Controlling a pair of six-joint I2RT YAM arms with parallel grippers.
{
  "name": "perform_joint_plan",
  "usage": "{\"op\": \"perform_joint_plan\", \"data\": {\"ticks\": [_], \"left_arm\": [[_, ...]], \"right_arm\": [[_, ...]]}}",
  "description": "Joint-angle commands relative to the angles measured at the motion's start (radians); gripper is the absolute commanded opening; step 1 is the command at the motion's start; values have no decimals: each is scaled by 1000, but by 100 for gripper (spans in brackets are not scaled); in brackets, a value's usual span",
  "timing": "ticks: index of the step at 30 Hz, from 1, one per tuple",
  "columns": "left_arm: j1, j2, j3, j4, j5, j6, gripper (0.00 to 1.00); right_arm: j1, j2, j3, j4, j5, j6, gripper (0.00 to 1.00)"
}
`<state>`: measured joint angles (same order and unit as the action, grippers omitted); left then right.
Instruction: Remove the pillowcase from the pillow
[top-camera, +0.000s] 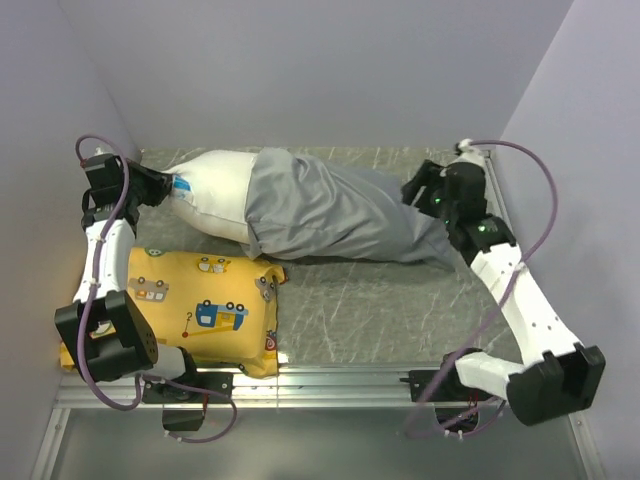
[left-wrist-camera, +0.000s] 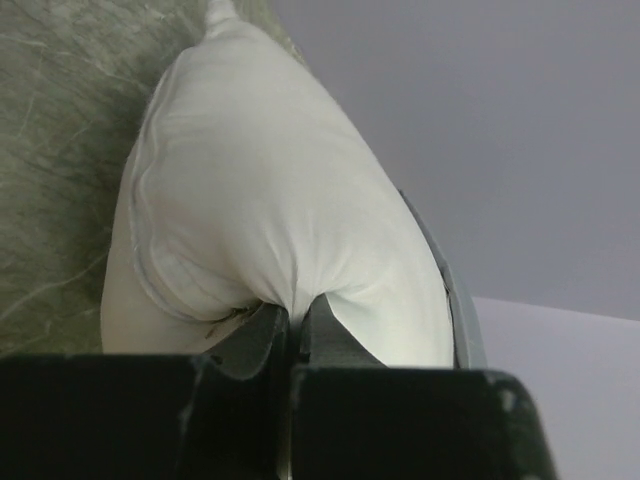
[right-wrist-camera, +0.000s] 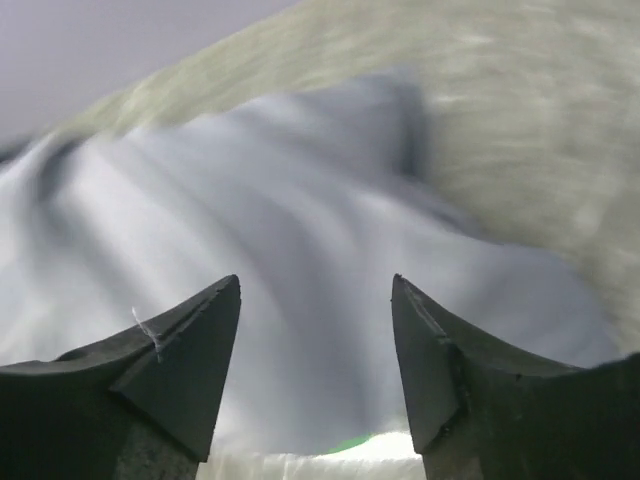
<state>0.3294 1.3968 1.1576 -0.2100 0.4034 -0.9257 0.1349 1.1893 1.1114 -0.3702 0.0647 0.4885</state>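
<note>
The white pillow (top-camera: 215, 195) lies at the back of the table, its left end bare. The wrinkly grey pillowcase (top-camera: 320, 210) covers its right part and trails off right. My left gripper (top-camera: 165, 187) is shut on the pillow's left end; in the left wrist view the pillow (left-wrist-camera: 270, 200) bulges from the pinch, and the left gripper (left-wrist-camera: 297, 315) has its jaws closed on a fold. My right gripper (top-camera: 420, 190) is open over the pillowcase's right end. In the right wrist view the right gripper (right-wrist-camera: 316, 285) has its jaws wide apart above blurred grey pillowcase fabric (right-wrist-camera: 300, 230).
A yellow cushion (top-camera: 200, 305) with cartoon vehicle prints lies at the front left, close to the left arm. Grey walls stand close on the left, back and right. A metal rail (top-camera: 330, 385) runs along the table's front edge.
</note>
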Motion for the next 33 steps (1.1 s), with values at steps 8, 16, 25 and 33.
{"op": "perform_joint_plan", "data": {"ticks": [8, 16, 25, 33], "left_arm": [[-53, -76, -2, 121, -86, 42, 1], [-62, -79, -15, 121, -83, 48, 0], [-67, -85, 13, 112, -60, 60, 0], [-112, -65, 108, 69, -17, 140, 1]], "right_arm": [[571, -132, -148, 72, 227, 8, 77], [845, 42, -234, 282, 385, 183, 80], [815, 250, -151, 397, 529, 180, 58], [727, 60, 27, 269, 572, -5, 0]]}}
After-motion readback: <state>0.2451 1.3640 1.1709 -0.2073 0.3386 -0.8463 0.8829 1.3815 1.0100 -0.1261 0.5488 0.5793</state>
